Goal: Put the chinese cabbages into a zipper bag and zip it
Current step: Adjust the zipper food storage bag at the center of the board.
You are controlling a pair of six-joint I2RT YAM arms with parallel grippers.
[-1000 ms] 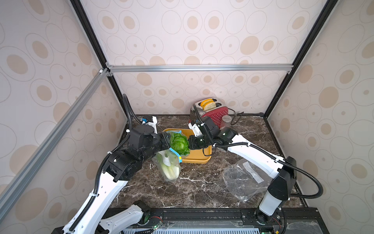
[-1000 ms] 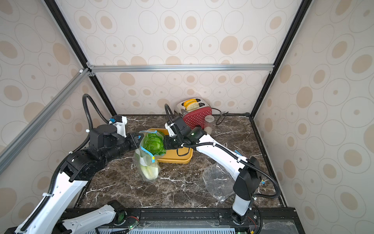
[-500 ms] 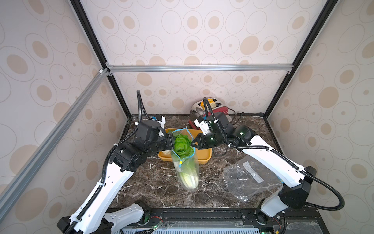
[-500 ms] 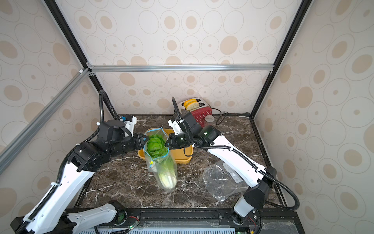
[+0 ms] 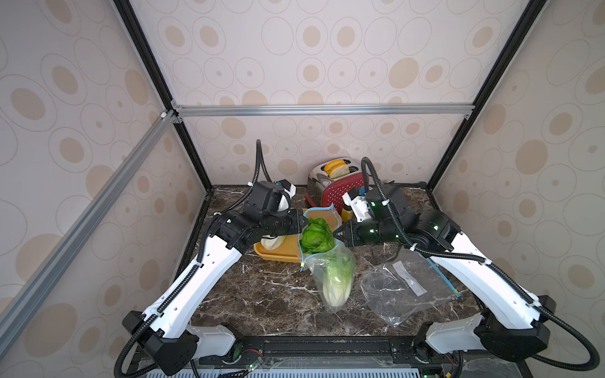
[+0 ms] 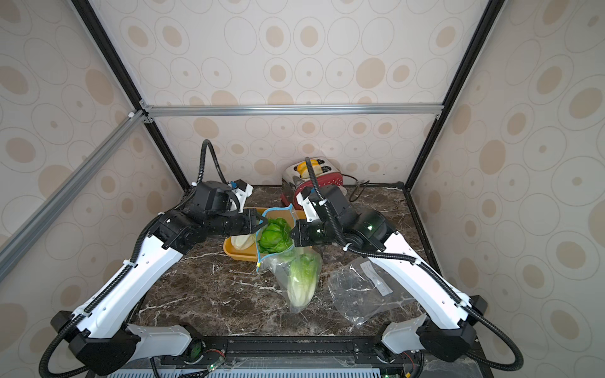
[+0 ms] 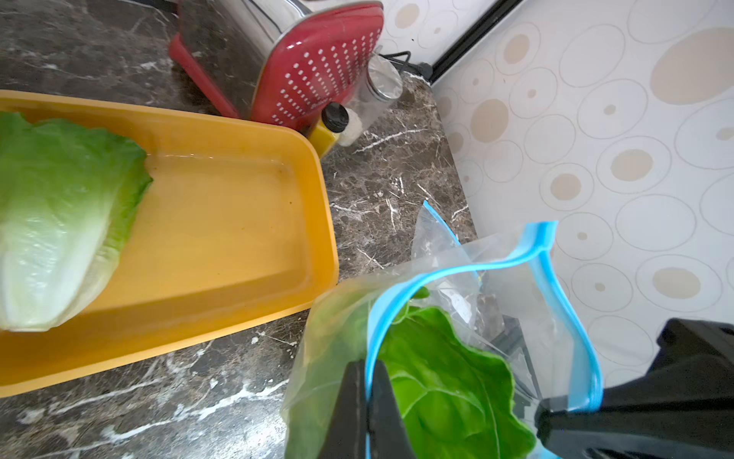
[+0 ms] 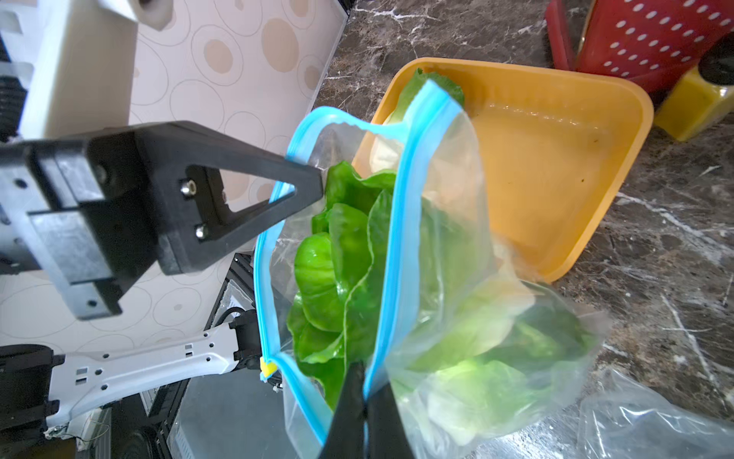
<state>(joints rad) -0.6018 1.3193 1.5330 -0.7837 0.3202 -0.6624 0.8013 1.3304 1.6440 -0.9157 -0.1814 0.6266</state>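
Observation:
A clear zipper bag [image 5: 340, 261] with a blue zip rim [image 8: 399, 222] hangs upright between my two grippers, its mouth pulled open. My left gripper [image 5: 306, 225] [image 7: 367, 381] is shut on one side of the rim. My right gripper [image 5: 335, 234] [image 8: 363, 377] is shut on the opposite side. Two chinese cabbages sit in the bag: green leaf tips [image 5: 316, 237] fill the mouth, and a paler head [image 5: 337, 284] lies lower down. Another chinese cabbage [image 7: 51, 222] [image 5: 273, 242] lies in the yellow tray [image 7: 238, 286]. A yellow slider [image 8: 268, 367] sits at the rim's near corner.
A red toaster [image 5: 337, 193] with bread stands at the back, behind the yellow tray [image 5: 278, 257]. A small yellow bottle [image 7: 333, 127] and a clear jar [image 7: 377, 85] stand beside it. A second, empty clear bag [image 5: 402, 288] lies on the marble top at the right.
Both arms have carried the bag to the right, in front of the tray's right part. It now hangs upright instead of slumping. The right gripper has closed on the rim.

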